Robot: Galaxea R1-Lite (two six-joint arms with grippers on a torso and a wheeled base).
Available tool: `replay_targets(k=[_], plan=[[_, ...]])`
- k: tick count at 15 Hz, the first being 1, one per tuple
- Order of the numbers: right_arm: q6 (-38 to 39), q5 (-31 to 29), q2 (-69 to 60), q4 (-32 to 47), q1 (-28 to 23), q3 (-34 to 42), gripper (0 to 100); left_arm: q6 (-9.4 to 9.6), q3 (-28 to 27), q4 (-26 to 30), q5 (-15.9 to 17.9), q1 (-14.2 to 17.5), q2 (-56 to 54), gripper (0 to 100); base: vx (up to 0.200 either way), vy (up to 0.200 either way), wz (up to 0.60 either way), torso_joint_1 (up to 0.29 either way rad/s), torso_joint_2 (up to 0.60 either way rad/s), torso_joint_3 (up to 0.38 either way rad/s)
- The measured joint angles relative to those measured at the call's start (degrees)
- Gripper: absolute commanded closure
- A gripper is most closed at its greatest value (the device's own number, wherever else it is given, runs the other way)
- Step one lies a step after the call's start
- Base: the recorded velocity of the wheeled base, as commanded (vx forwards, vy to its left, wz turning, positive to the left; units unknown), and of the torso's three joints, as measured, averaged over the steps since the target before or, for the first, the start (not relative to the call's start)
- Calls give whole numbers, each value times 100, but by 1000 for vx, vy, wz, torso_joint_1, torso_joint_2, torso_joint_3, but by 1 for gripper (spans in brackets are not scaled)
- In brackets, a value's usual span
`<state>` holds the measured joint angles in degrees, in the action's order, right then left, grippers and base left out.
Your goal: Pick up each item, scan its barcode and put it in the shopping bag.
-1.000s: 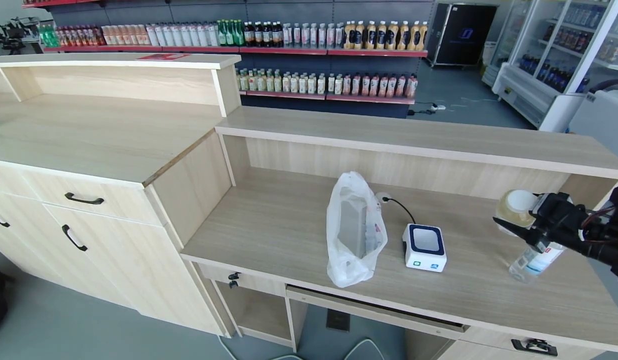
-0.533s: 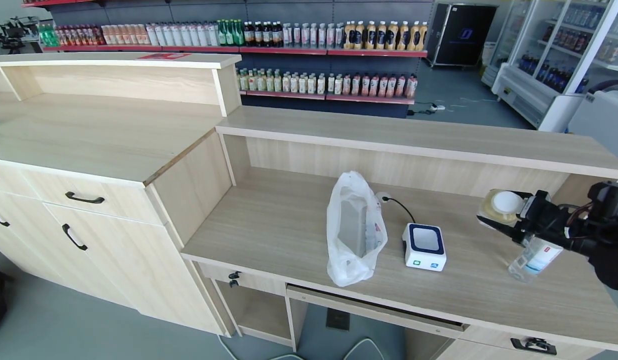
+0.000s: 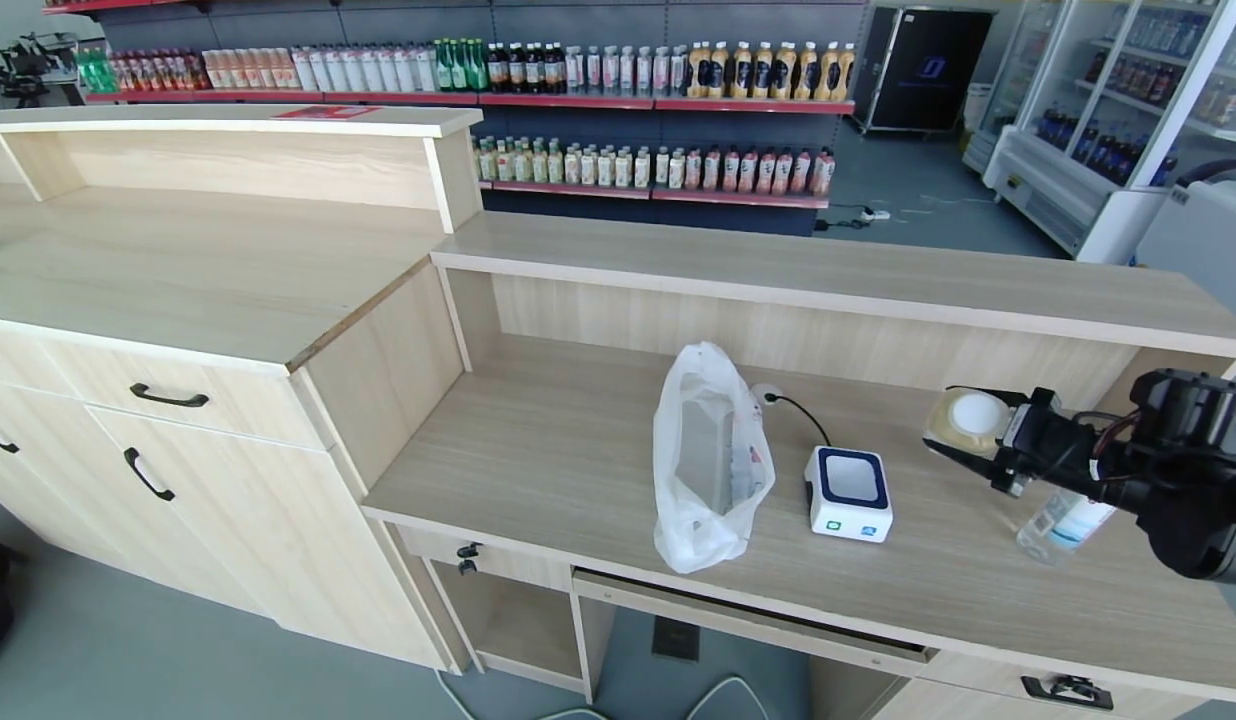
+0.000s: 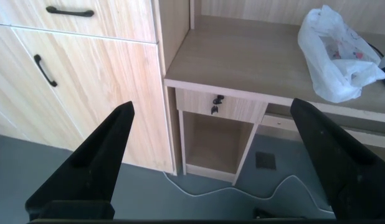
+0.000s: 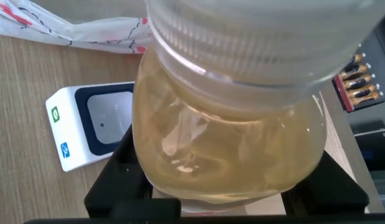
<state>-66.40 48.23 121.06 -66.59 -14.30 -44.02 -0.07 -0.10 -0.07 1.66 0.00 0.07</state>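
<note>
1. head view: the right gripper (image 3: 956, 428) is clamped around a bottle of yellowish drink (image 3: 968, 415), one finger on each side, with the white cap showing. the bottle is held down at the table (image 3: 578, 450) top, to the right of the scanner (image 3: 850, 493) and apart from it. the white shopping bag (image 3: 711, 455) stands open just left of the scanner. a black cable (image 3: 800, 408) runs from the scanner towards the back of the table. a second bottle (image 3: 1063, 522), clear with a pale label, stands on the table near its right end, partly behind the right arm.
2. left wrist view: the left gripper (image 4: 211, 162) is spread wide with nothing between its fingers (image 4: 86, 168). it hangs over the grey floor (image 4: 149, 199) in front of the cupboard doors (image 4: 68, 93). the shopping bag (image 4: 336, 53) lies farther off on the table (image 4: 242, 56).
3. right wrist view: the bottle of yellowish drink (image 5: 230, 124) sits close to the lens, gripped low down by the right gripper (image 5: 227, 205). beyond it on the table (image 5: 30, 81) are the scanner (image 5: 93, 124) and an edge of the shopping bag (image 5: 74, 25).
</note>
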Motion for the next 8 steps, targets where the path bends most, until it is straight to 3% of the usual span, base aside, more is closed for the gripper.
replay_targets(k=[8], plan=[[-110, 82, 385, -230, 284, -317, 100, 0, 0, 0, 1, 0, 0, 0, 0, 0, 0, 0, 0, 0]])
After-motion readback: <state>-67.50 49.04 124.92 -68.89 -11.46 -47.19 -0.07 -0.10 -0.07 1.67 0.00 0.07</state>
